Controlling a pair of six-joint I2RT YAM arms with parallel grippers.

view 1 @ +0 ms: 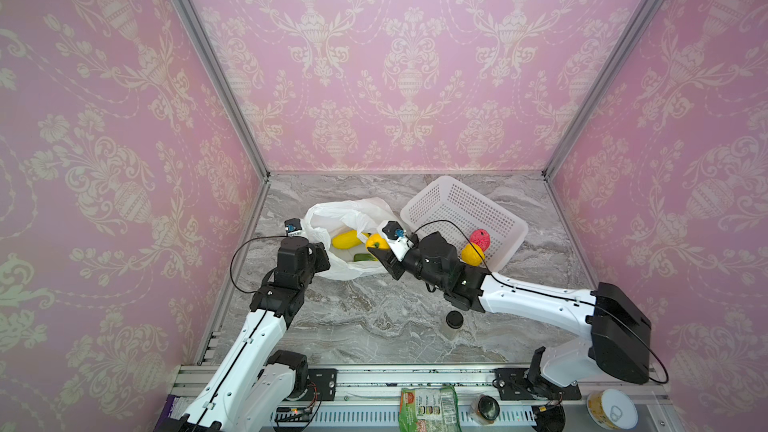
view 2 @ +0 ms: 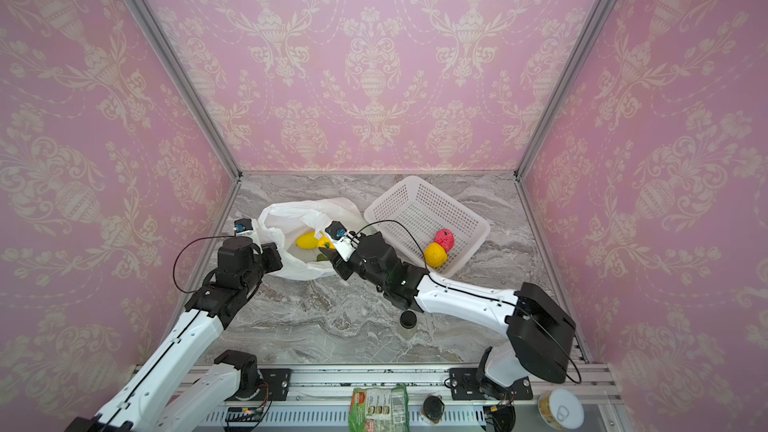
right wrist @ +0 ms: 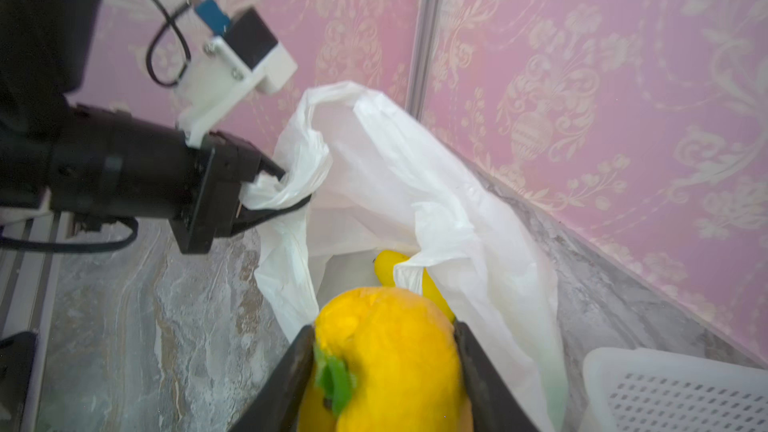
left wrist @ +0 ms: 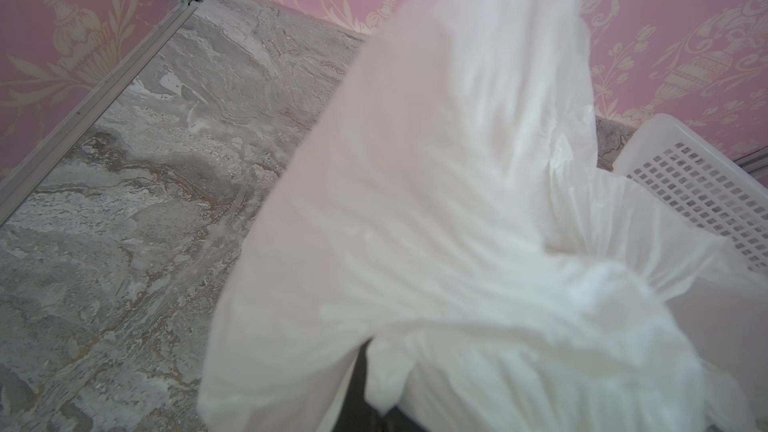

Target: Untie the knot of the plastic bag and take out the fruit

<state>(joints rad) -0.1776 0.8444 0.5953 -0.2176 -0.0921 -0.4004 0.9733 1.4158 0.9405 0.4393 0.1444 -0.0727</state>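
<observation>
Since the plastic bag is my reference, I start on its near side, where a black-lidded jar stands on the bench, well apart from it. At the bag's near-right lip my right gripper has its fingers pinching a yellow-orange fruit, whose length seems to run back along them. The forearm reaches in low from the right. At the bag's left rim my left gripper is pressed together on bunched plastic, and the mouth gapes, so I judge the untying done. Deeper inside lie a long yellow fruit and something green. Beyond the bag's right side sits the basket with a pink-red fruit and a round yellow fruit. I judge the right arm the nearer one for a lift up and rightward.
</observation>
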